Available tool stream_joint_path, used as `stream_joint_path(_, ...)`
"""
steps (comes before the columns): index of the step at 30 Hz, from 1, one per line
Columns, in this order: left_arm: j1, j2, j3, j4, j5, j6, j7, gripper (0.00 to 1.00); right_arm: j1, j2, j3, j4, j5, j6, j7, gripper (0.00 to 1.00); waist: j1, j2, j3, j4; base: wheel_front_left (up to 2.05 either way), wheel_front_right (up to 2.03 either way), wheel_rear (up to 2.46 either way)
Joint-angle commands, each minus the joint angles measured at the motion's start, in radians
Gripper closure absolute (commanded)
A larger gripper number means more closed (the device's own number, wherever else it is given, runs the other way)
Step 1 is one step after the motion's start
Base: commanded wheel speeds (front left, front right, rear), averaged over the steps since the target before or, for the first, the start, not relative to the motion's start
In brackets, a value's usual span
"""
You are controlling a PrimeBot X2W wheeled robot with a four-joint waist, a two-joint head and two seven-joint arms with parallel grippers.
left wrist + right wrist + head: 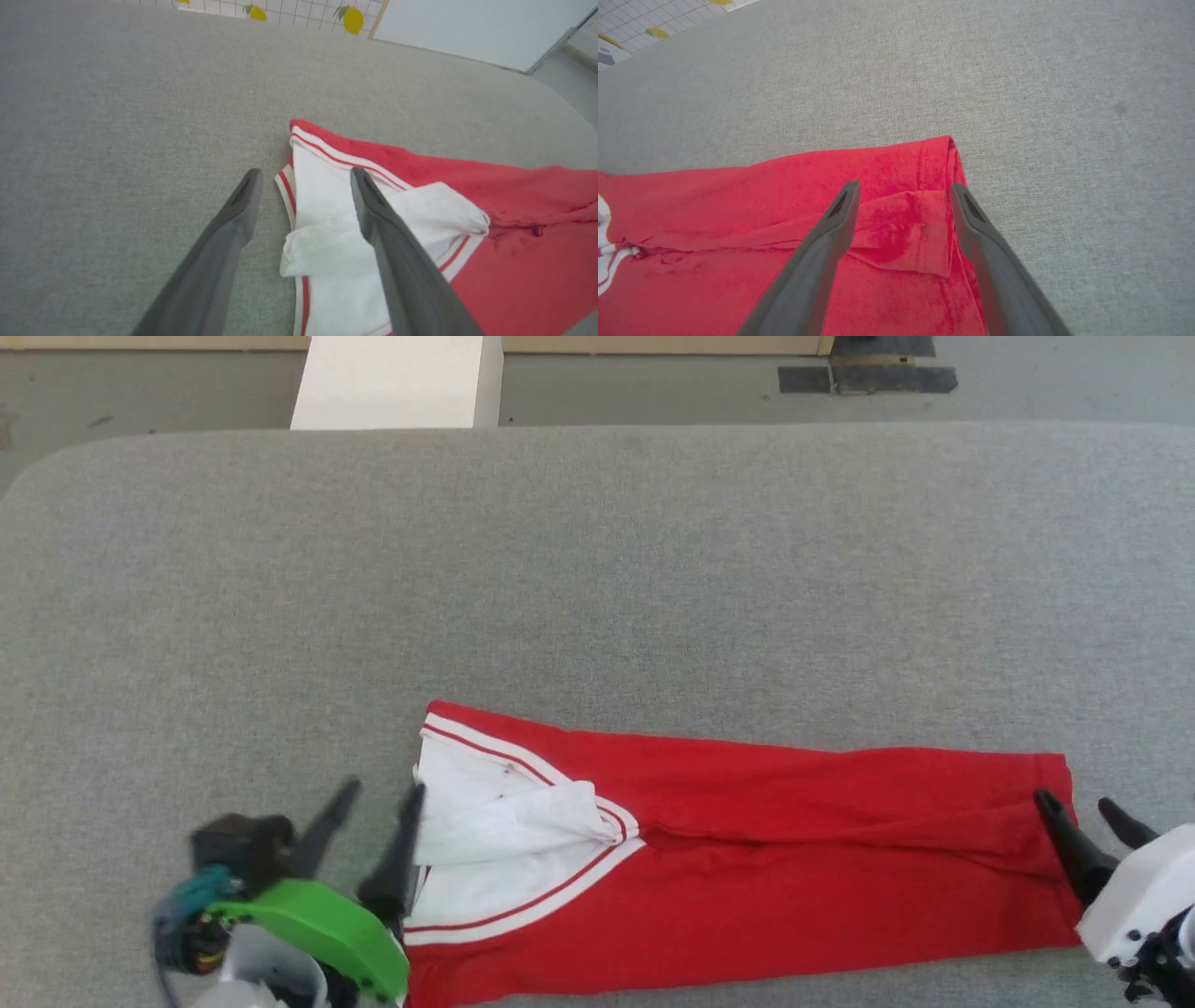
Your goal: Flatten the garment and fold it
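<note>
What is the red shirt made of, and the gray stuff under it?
The garment looks like soft, matte knit cloth, maybe cotton: it creases and has stitched hems. The gray surface seems coarse woven fabric, matte, with a speckled weave.

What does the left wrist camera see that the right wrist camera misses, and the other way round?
Left wrist view: the garment at its white sleeve end, with striped trim, a white fold bunched on it, and a lemon-print wall beyond. Right wrist view: the opposite red hem, one stitched corner folded over between the jaws. Both: red cloth on the grey table, with open dark jaws over it.
</note>
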Motion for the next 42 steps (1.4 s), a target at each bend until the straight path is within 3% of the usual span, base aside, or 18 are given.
stream_joint_path(1, 0.003, -0.01, 0.027, -0.021, -0.003, 0.02, -0.043, 0.0, -0.003, 0.002, -0.013, -0.016, 0.011, -0.002, -0.006, 0.0, 0.0, 0.0, -0.01, -0.003, 0.0, 0.0, 0.0)
stream_joint_path(5, 0.045, -0.02, 0.109, -0.096, 0.062, 0.115, -0.158, 0.0, 0.006, 0.005, -0.061, -0.052, 0.001, -0.002, -0.007, 0.0, 0.0, 0.0, -0.011, -0.004, 0.0, 0.0, 0.0)
stream_joint_path(8, 0.072, -0.026, 0.153, -0.164, 0.173, 0.195, -0.184, 0.0, 0.015, 0.003, -0.089, -0.048, -0.035, -0.002, 0.001, 0.0, 0.0, 0.0, 0.013, 0.007, 0.0, 0.0, 0.0)
stream_joint_path(10, 0.084, -0.043, 0.161, -0.196, 0.234, 0.225, -0.188, 0.0, 0.015, 0.006, -0.097, -0.029, -0.045, -0.002, 0.011, 0.0, 0.0, 0.0, 0.034, 0.017, 0.0, 0.0, 0.0)
stream_joint_path(20, 0.072, -0.112, 0.147, -0.208, 0.397, 0.227, -0.19, 0.0, 0.012, -0.013, -0.035, 0.079, -0.057, -0.002, 0.102, 0.0, 0.0, 0.0, 0.105, 0.067, 0.0, 0.0, 0.0)
stream_joint_path(21, 0.069, -0.115, 0.148, -0.206, 0.4, 0.225, -0.19, 0.0, 0.017, -0.018, -0.021, 0.088, -0.052, -0.002, 0.125, 0.12, 0.0, 0.0, 0.106, 0.069, 0.0, 0.0, 0.0)
stream_joint_path(22, 0.067, -0.117, 0.15, -0.204, 0.402, 0.223, -0.19, 0.0, 0.02, -0.019, -0.016, 0.095, -0.047, -0.002, 0.141, 0.54, 0.0, 0.0, 0.106, 0.07, 0.0, 0.0, 0.0)
stream_joint_path(23, 0.066, -0.119, 0.152, -0.202, 0.404, 0.22, -0.19, 0.0, 0.021, -0.017, -0.016, 0.102, -0.043, -0.002, 0.156, 0.85, 0.0, 0.0, 0.105, 0.071, 0.0, 0.0, 0.0)
stream_joint_path(24, 0.065, -0.122, 0.153, -0.199, 0.405, 0.218, -0.19, 0.0, 0.02, -0.018, -0.012, 0.106, -0.042, -0.002, 0.166, 1.0, 0.0, 0.0, 0.103, 0.071, 0.0, 0.0, 0.0)
stream_joint_path(32, 0.085, -0.127, 0.169, -0.182, 0.397, 0.211, -0.19, 0.0, -0.026, -0.05, -0.04, 0.1, -0.056, -0.002, 0.133, 1.0, 0.0, 0.0, 0.049, 0.051, 0.0, 0.0, 0.0)
stream_joint_path(39, 0.113, -0.132, 0.159, -0.163, 0.388, 0.203, -0.19, 0.0, -0.046, -0.135, -0.191, 0.129, -0.135, -0.002, 0.11, 1.0, 0.0, 0.0, -0.011, 0.036, 0.0, 0.0, 0.0)
stream_joint_path(42, 0.123, -0.135, 0.152, -0.154, 0.386, 0.201, -0.19, 0.0, -0.037, -0.154, -0.211, 0.124, -0.142, -0.002, 0.117, 1.0, 0.0, 0.0, -0.027, 0.038, 0.0, 0.0, 0.0)
